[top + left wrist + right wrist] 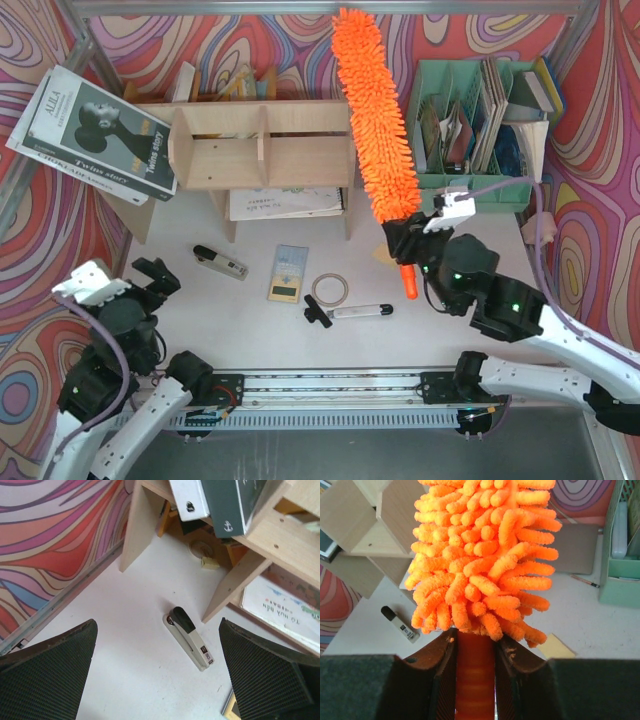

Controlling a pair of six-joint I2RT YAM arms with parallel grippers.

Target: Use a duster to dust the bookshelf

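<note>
Swirly walls, white desk [250,330]: my right pincer [408,243] pinches the duster [372,120] at its handle, fluff raised by the bookshelf's [260,150] right end. Picked up, then; sweeping looks mostly ahead. Left pincer [153,276] spread, holding nothing.

The duster [374,120] is fluffy, shaggy orange cloth — the bookshelf [300,150] pale, matt bare wood, the table [200,320] smooth matt white.

Orange fluffy duster [375,120] raised, handle end at 5 o'clock, head slanting toward 11 o'clock over the right end of the bookshelf [260,145]. Shelf unit: light plywood, several compartments, upright at 12 o'clock.
</note>
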